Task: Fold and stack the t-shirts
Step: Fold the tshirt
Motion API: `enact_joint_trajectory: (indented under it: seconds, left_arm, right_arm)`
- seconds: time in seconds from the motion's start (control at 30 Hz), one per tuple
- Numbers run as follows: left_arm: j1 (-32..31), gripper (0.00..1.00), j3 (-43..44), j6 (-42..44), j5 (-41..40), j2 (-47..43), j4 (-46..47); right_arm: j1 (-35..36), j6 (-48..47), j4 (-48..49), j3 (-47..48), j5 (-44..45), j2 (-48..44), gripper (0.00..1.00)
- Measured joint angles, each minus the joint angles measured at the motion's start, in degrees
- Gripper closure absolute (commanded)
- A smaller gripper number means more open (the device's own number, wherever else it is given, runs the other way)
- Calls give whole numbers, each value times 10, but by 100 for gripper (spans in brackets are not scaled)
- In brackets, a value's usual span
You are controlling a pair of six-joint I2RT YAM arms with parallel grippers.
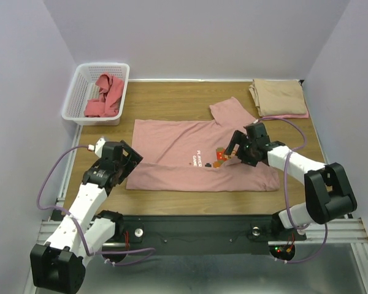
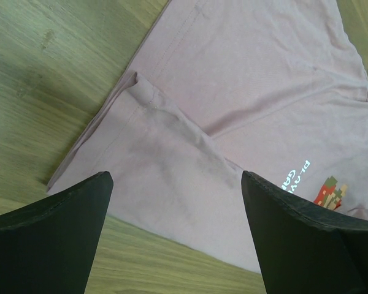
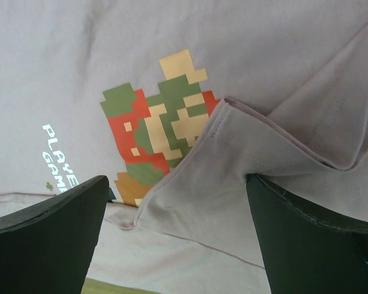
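Note:
A dusty pink t-shirt with a pixel-game print and white text lies spread on the wooden table. My right gripper hovers open over the print. In the right wrist view a folded-over sleeve edge lies between the fingers, touching the right finger. My left gripper is open and empty above the shirt's near left corner, its fingertips apart in the left wrist view. A tan t-shirt lies folded at the back right. A coral-red t-shirt lies crumpled in the basket.
A white lattice basket stands at the back left corner of the table. Bare wood shows in front of the pink shirt and between the shirt and the back wall. Walls close in on both sides.

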Motion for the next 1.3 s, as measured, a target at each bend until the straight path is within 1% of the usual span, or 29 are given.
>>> enact_joint_trajectory:
  seconds: [0.3, 0.57, 0.77, 0.9, 1.03, 1.1, 1.17, 1.27, 1.3]
  left_arm:
    - [0, 1, 0, 0, -1, -12, -6]
    - [0, 1, -2, 0, -2, -30, -23]
    - [0, 1, -2, 0, -2, -43, -27]
    - [0, 1, -1, 4, -2, -29, -23]
    - [0, 1, 13, 16, -3, 16, -12]
    - [0, 1, 33, 29, -5, 43, 1]
    - [0, 1, 70, 45, -5, 86, 19]
    - [0, 1, 156, 72, -10, 175, 47]
    - [0, 1, 198, 83, -16, 218, 56]
  right_arm:
    - [0, -2, 39, 14, 6, 39, 0]
    - [0, -4, 107, 51, -12, 83, 0]
    - [0, -23, 138, 94, -26, 90, 0]
    - [0, -34, 134, 104, -24, 87, 0]
    - [0, -55, 110, 105, 6, 72, 0]
    - [0, -75, 82, 125, 34, 76, 0]
    - [0, -96, 50, 172, 63, 99, 0]
    - [0, -124, 33, 255, 104, 149, 0]
    - [0, -132, 26, 286, 118, 169, 0]
